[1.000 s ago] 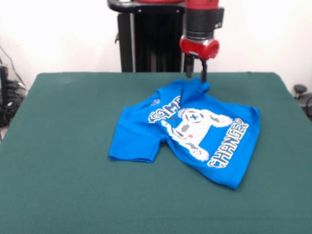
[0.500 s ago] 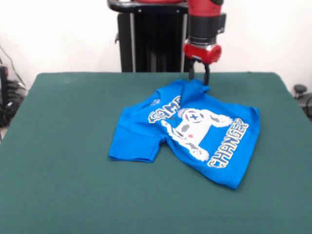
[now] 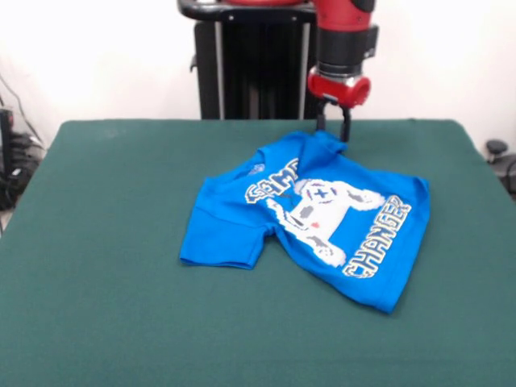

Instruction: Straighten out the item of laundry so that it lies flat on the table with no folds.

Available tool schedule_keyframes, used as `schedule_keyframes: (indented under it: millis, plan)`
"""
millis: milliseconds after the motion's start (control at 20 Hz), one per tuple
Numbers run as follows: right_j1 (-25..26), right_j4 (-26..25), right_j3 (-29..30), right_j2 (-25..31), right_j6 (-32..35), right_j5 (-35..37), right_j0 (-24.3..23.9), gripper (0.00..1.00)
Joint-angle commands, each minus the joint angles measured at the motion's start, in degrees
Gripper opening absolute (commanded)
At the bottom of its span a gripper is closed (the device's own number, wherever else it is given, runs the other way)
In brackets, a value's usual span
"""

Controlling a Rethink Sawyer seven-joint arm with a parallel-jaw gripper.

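Best done by lowering the end effector point(image 3: 333, 129), fingers apart and empty, onto the bunched far corner of the blue T-shirt point(image 3: 310, 214) lying mid-worktop point(image 3: 105, 210), pinching one layer only, then drawing outward to flatten the fold

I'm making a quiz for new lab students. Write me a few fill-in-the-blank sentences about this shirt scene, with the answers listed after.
1. The T-shirt is bright ____.
2. The table is covered in dark ____ cloth.
3. The gripper hangs over the shirt's ____ edge, its two fingers apart.
4. The lower word printed on the shirt reads ____.

Missing words: blue; green; far; CHANGER
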Motion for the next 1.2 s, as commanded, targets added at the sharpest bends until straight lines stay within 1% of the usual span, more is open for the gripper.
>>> schedule_keyframes:
  millis: [50,200,300,450,500,600,800,1050,1200]
  plan:
    - [-0.04,5.84,-3.87,3.72,17.95,-1.9,0.11,1.0]
    - [-0.6,6.22,-3.98,3.07,17.87,-2.46,0.3,1.0]
    - [-2.35,6.56,-3.73,2.13,16.7,-1.26,0.22,1.0]
    - [-3.62,8.05,-3.75,-0.13,14.84,-1.15,2.04,1.0]
    - [-3.73,8.58,-3.89,-0.92,14.16,-1.27,2.8,0.0]
    - [-3.56,9.22,-4.19,-1.95,13.45,-2.11,4.15,0.0]
    - [-2.93,9.03,-4.93,-1.8,13.41,-2.33,4.37,0.0]
    - [-1.43,9.45,-4.76,-0.49,17.37,-4.18,3.06,0.0]
    - [-0.8,7.33,-4.26,1.36,18.26,-3.69,1.0,0.0]
